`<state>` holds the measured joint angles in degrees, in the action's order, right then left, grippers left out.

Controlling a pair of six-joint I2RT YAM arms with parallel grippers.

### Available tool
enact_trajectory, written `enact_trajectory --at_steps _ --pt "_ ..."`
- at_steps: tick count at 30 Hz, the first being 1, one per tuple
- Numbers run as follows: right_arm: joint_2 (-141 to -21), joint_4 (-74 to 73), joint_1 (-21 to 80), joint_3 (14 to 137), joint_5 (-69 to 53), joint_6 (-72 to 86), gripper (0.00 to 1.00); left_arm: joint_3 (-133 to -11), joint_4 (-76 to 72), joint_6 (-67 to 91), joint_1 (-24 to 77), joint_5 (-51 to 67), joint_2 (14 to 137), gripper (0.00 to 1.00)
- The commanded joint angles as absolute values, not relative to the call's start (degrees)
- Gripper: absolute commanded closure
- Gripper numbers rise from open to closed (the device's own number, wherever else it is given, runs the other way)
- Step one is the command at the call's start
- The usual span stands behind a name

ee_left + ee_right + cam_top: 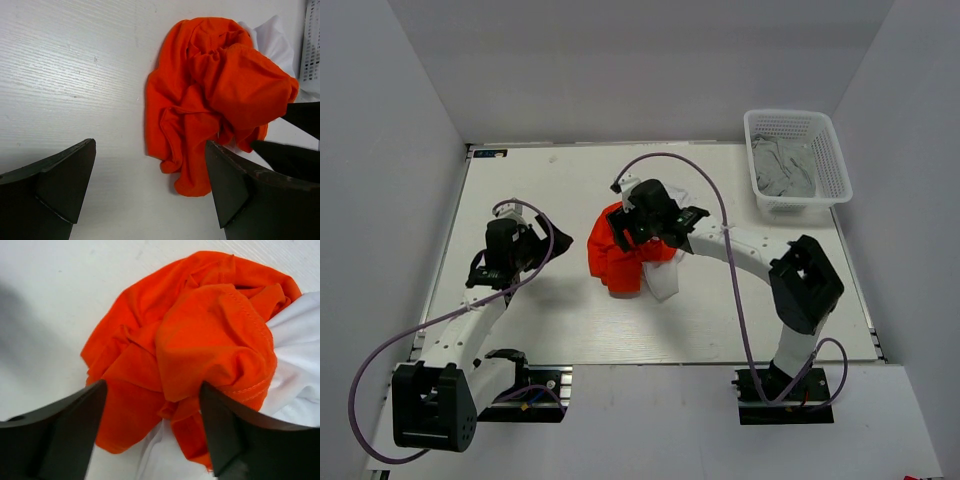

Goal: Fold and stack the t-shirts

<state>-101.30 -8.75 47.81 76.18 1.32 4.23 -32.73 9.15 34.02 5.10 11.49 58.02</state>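
A crumpled orange t-shirt (609, 258) lies in a heap at the middle of the table, on top of a white t-shirt (662, 280). Both show in the left wrist view, orange (210, 95) and white (272, 35), and in the right wrist view, orange (195, 340) and white (300, 360). My right gripper (628, 228) is open, its jaws wide apart right above the orange heap (152, 425). My left gripper (532, 243) is open and empty, left of the heap, over bare table (150, 195).
A white plastic basket (835, 160) at the table's back right holds a crumpled grey garment (782, 168). The white table (560, 320) ends at its near edge by the arm bases. Grey walls stand at the left, right and back.
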Motion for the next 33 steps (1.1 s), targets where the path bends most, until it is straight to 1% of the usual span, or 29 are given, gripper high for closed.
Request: enact_trajectory --at_steps 1,2,3,6,7,8,9,10,12,16,17,19,20,21,22,25,26,30,31,33 --pt "-104.06 -12.12 47.99 81.21 8.62 6.33 0.26 -31.64 10.2 33.49 5.36 10.2 55.64 0.0" --pt "-105.11 -12.22 47.99 81.65 8.18 6.24 0.36 -31.64 9.59 33.49 5.36 10.2 55.63 0.0" --pt "-106.07 -12.3 48.08 82.17 7.22 6.5 0.38 -31.64 9.58 32.96 5.36 10.72 55.63 0.0" --pt "-108.72 -12.74 47.9 83.92 9.22 8.52 0.41 -31.64 9.58 32.96 5.36 10.72 55.63 0.0" --pt "-109.07 -13.79 47.9 84.46 9.92 10.27 0.45 -31.64 9.58 32.96 5.36 10.72 55.63 0.0" --pt "-109.59 -13.89 47.9 84.64 11.85 10.72 0.52 -31.64 9.58 32.96 5.36 10.72 55.63 0.0" --pt "-109.6 -13.8 47.99 84.46 12.39 11.33 0.7 -31.64 9.58 32.96 5.36 10.72 55.63 0.0" --pt "-109.43 -12.58 47.9 83.94 12.57 11.95 0.82 -31.64 9.58 32.96 5.36 10.72 55.63 0.0" --pt "-107.5 -9.77 48.25 81.41 10.9 11.95 1.0 -31.64 9.58 32.96 5.36 10.72 55.63 0.0" --pt "-102.93 -5.02 48.08 78.67 5.47 11.16 1.0 -31.64 9.05 32.96 5.36 11.33 56.16 0.0" --pt "-99.79 -2.83 48.08 78.4 4.32 10.81 1.0 -31.64 9.05 32.96 5.36 11.34 56.16 0.0" --pt "-95.48 1.11 47.9 77.17 -1.81 10.11 1.0 -31.64 9.05 32.96 5.36 11.34 56.16 0.0" --pt "-94.32 2.01 47.73 77.08 -1.85 10.11 1.0 -31.64 9.05 32.96 5.36 11.34 56.16 0.0" --pt "-93.35 2.63 47.64 76.99 -4.54 9.32 1.0 -31.64 9.05 32.96 5.36 11.34 56.16 0.0" --pt "-91.16 3.16 47.81 77.25 -5.35 8.71 1.0 -31.64 9.05 32.96 5.36 11.34 56.16 0.0" --pt "-90.0 1.5 47.46 81.9 -8.26 5.37 1.0 -31.64 8.44 32.96 5.36 11.95 56.16 0.0" --pt "-89.83 0.8 47.37 85.31 -7.74 4.75 1.0 -31.64 8.44 32.96 5.36 12.48 56.16 0.0" --pt "-89.04 -1.5 47.02 90.61 -1.24 3.69 1.0 -32.17 8.44 32.96 5.36 12.48 56.69 0.0" --pt "-88.34 -1.15 46.5 91.75 3.99 2.73 1.0 -32.17 8.44 32.96 5.36 12.48 56.17 0.0" --pt "-87.98 -0.79 45.8 93.51 6.67 2.29 1.0 -32.17 8.44 32.96 5.36 12.48 56.16 0.0"
